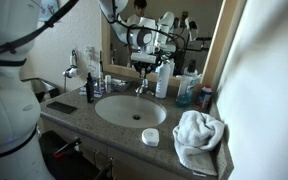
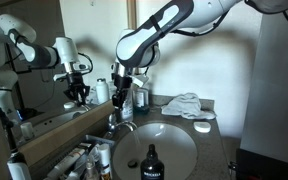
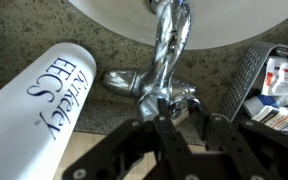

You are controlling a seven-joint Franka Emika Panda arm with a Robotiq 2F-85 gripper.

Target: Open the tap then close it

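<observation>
One gripper over the tap

Nearest in an exterior view, a crumpled white towel (image 1: pixel 198 139) and a small white soap dish (image 1: pixel 150 137) lie on the counter (image 1: pixel 79 118) at the front right of the round sink (image 1: pixel 130 110). Behind the sink, at its far rim, is the chrome tap (image 1: pixel 142 86), with a tall white bottle (image 1: pixel 163 78) just right of it. The gripper (image 1: pixel 144 66) hangs directly above the tap; the wrist view shows its fingers (image 3: pixel 162 130) mostly closed, contact with the tap unclear. Mirror (image 1: pixel 184 25) behind.
</observation>
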